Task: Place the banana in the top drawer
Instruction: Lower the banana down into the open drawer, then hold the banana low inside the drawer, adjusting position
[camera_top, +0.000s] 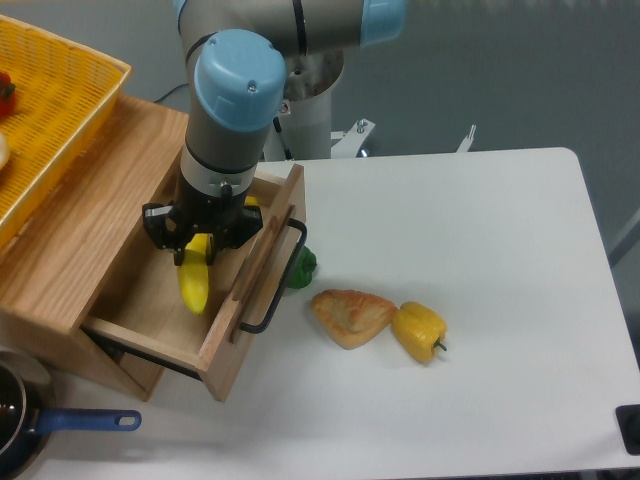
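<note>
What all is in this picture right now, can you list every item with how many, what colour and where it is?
Long curved banana: one, bright yellow, inside the open drawer, in the hand.
Light-oak wooden top drawer: one, black bar handle, pulled open from the cabinet.
Wooden cabinet: one, light oak, left.
Mesh basket: one, yellow, on the cabinet, upper left.
Small green vegetable: one, on the table beside the drawer front.
Pastry wedge: one, golden-brown, table centre.
Squat bell pepper: one, yellow, touching the pastry's right.
Blue-handled pot: one, lower left.
White table: one.
Hand: one, black, shut on the banana.
</note>
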